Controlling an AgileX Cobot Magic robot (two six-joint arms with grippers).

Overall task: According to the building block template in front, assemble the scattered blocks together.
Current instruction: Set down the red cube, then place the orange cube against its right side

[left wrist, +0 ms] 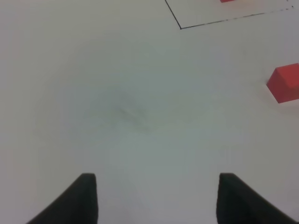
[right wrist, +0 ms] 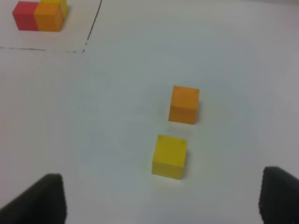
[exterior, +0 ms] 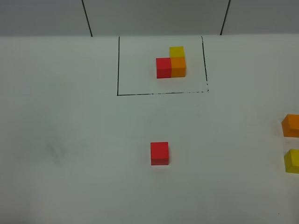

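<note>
The template [exterior: 171, 62] is an L of red, orange and yellow cubes inside a thin black drawn rectangle at the far middle of the table; it also shows in the right wrist view [right wrist: 41, 15]. A loose red cube [exterior: 159, 153] sits alone in the middle, seen too in the left wrist view [left wrist: 285, 83]. A loose orange cube [exterior: 291, 125] [right wrist: 184, 104] and a loose yellow cube [exterior: 293, 161] [right wrist: 169, 156] sit apart at the right edge. My left gripper [left wrist: 156, 198] is open and empty. My right gripper [right wrist: 161, 200] is open and empty, high above the table.
The white table [exterior: 70, 154] carries faint grey smudges at the left. A grey wall with two dark vertical lines [exterior: 87, 17] stands behind the table's far edge.
</note>
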